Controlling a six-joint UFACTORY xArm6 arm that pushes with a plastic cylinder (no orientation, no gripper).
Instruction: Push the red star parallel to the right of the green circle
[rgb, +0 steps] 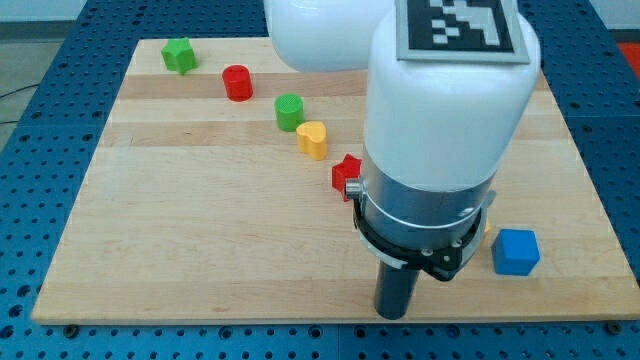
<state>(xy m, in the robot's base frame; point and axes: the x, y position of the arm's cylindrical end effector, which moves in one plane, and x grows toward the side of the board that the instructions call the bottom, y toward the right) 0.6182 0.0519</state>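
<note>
My tip (395, 314): bare rod, no jaws, holding nothing; it rests near the board's bottom edge. Red star (346, 174) sits at about 11 o'clock from the tip, well apart, partly hidden by the arm's grey metal collar. Green circle (290, 112) lies at 10 o'clock from the star, with the yellow heart (313, 140) between them. The star is lower than the circle, so it likely needs pushing toward 12 o'clock. Blue cube (516, 251) is at 2 o'clock from the tip. Red cylinder (237, 82) and green star (180, 55) are further out at 10 o'clock.
</note>
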